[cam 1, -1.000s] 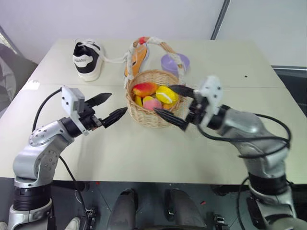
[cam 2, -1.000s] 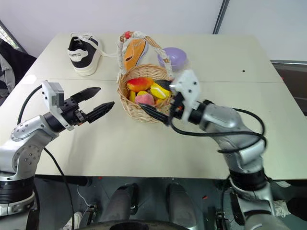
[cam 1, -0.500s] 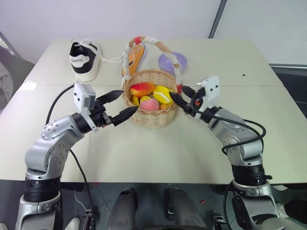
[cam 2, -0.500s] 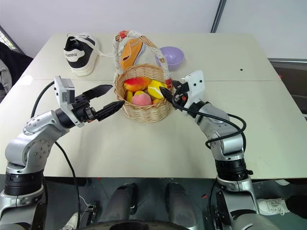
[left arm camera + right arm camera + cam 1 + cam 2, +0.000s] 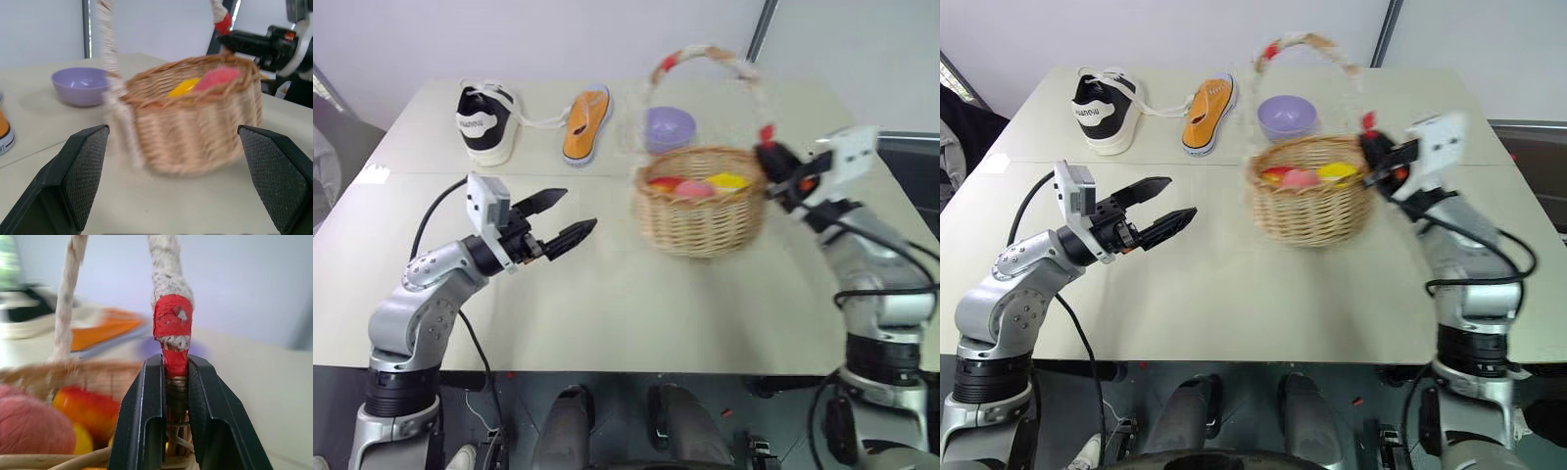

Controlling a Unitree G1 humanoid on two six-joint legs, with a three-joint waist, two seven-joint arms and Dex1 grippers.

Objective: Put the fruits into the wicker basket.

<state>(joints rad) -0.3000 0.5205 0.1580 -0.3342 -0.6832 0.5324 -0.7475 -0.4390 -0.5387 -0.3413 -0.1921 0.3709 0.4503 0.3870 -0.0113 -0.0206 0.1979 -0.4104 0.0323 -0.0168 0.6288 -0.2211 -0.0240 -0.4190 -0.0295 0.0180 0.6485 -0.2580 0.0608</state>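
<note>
While the right gripper [image 5: 174, 382] clamps its handle base, the wicker basket [image 5: 700, 211] carries the fruits [image 5: 705, 184].
The left gripper [image 5: 558, 217] hangs wide apart, empty.

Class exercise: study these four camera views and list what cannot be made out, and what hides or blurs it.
1. How many fruits lie in the round tan wicker basket: its wall hides the lower ones and blur smears the rest.
2. The basket's arched cloth-wrapped handle: blurred in the head views, cut by the top edge in both wrist views.
3. The lilac plastic bowl: partly behind the basket rim.
</note>
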